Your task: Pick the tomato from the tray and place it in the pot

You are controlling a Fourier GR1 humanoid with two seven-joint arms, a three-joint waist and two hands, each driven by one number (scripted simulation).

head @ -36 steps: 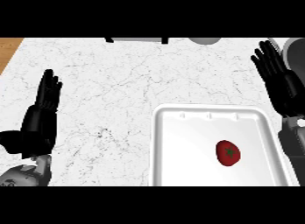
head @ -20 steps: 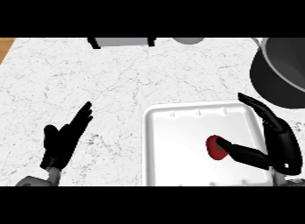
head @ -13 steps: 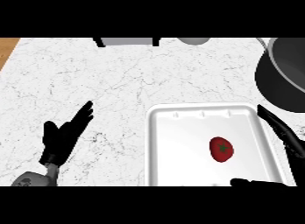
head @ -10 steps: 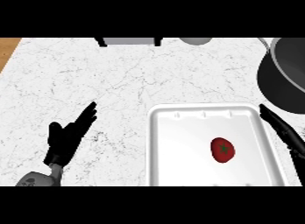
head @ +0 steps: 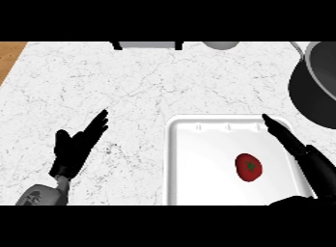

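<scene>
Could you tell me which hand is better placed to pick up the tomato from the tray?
The right hand: it lies open along the tray's right rim, beside the tomato, with the pot on that side. The left hand rests open on the counter, left of the tray.

A single head view is looking steeply down on the bench (head: 142,82) from close above, facing its far edge, with the near edge lying under the frame's bottom.

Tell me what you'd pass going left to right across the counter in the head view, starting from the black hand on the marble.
Black left hand, open on the white marble counter → white rectangular tray → red tomato lying in the tray → black right hand along the tray's right rim → dark grey round pot, farther back.
</scene>
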